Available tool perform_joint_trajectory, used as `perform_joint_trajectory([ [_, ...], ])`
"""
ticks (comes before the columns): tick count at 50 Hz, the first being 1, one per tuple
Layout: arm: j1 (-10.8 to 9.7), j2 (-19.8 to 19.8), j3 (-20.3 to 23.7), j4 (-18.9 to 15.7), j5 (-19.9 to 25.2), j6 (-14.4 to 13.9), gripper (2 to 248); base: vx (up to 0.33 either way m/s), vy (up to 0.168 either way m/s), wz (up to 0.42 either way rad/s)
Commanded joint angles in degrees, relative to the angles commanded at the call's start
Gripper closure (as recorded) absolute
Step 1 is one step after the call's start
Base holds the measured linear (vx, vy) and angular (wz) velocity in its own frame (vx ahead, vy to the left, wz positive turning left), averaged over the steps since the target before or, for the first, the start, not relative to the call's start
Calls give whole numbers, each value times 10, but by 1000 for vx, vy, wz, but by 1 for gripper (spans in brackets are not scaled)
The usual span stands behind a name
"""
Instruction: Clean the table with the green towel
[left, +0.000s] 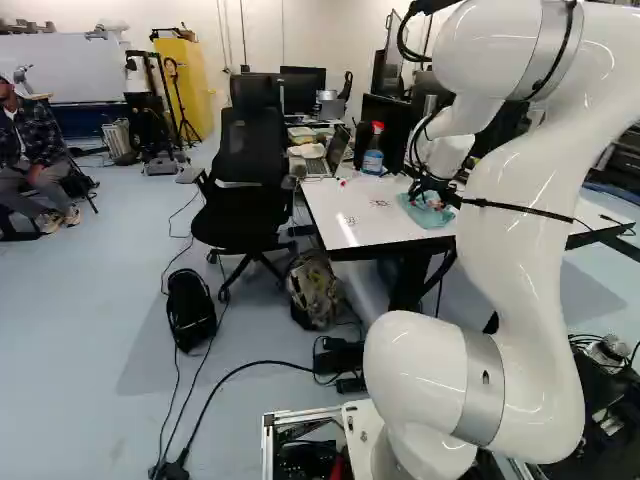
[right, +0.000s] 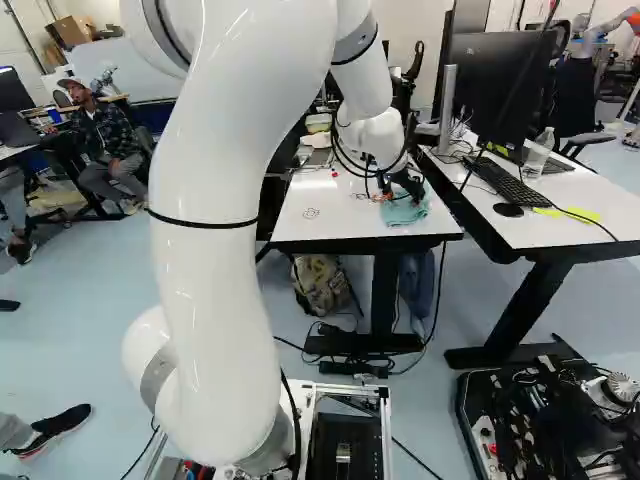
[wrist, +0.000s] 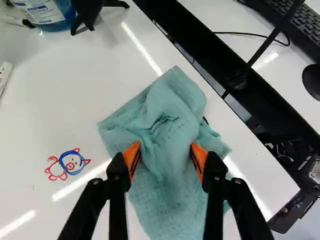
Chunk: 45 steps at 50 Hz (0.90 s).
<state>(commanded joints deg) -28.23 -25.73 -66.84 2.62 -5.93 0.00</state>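
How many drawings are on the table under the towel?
2. The first drawing, red and blue, is beside the towel; the second drawing is left of it in the left base view, nearer the camera. More may hide under the towel or gripper.

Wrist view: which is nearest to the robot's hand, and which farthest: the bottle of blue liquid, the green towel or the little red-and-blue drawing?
1. Green towel: bunched between the hand's two fingers.
2. Red-and-blue drawing: beside the hand, just past the towel's edge.
3. Bottle of blue liquid: well ahead, off to the drawing's side.
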Motion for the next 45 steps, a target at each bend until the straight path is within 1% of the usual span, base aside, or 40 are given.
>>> perform_joint_trajectory([
  [1, 0, 0, 0, 0, 0, 0, 95, 0, 0, 0],
  [2, 0, 0, 0, 0, 0, 0, 128, 0, 0, 0],
  [7, 0, 0, 0, 0, 0, 0, 128, 0, 0, 0],
  [8, 0, 0, 0, 0, 0, 0, 166, 0, 0, 0],
  [12, 0, 0, 0, 0, 0, 0, 166, 0, 0, 0],
  [13, 0, 0, 0, 0, 0, 0, 198, 0, 0, 0],
  [17, 0, 0, 0, 0, 0, 0, 198, 0, 0, 0],
  [18, 0, 0, 0, 0, 0, 0, 213, 0, 0, 0],
  [27, 0, 5, 1, 0, 0, 0, 214, 0, 0, 0],
  [45, 1, 31, 8, 0, 0, 0, 214, 0, 0, 0],
])
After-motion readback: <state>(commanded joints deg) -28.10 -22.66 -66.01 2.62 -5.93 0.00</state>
